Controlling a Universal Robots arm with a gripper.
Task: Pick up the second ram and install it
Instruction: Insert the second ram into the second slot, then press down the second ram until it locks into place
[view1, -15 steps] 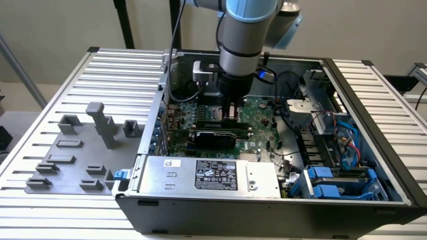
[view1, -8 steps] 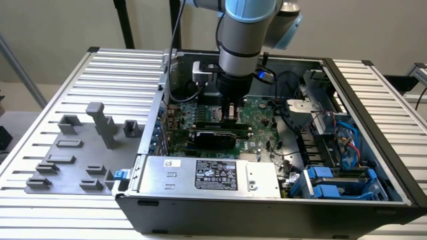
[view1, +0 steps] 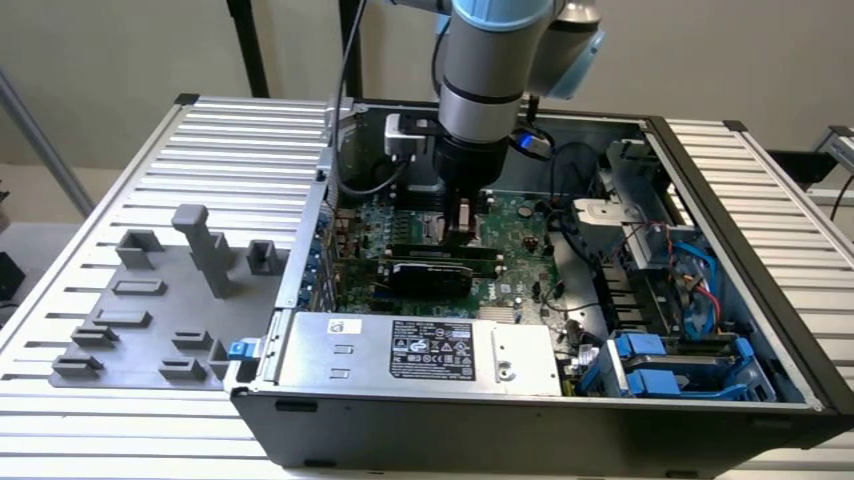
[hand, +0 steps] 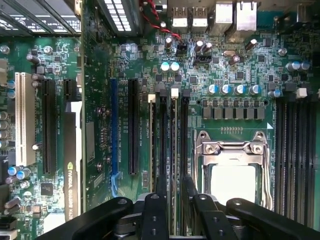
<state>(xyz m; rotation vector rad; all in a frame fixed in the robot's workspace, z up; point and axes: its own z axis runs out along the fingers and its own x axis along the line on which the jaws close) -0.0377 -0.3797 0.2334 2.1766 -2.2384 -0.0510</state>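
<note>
In the middle of the exterior view, the gripper (view1: 461, 232) reaches down into the open computer case (view1: 747, 330) over the motherboard (view1: 514, 225). In the wrist view its fingers (hand: 161, 187) are part open around the second ram (hand: 174, 150) — the stick stands edge-on in the memory slots (hand: 167, 135), just beside the CPU socket (hand: 232, 170) — near the black graphics card (view1: 427, 272).
</note>
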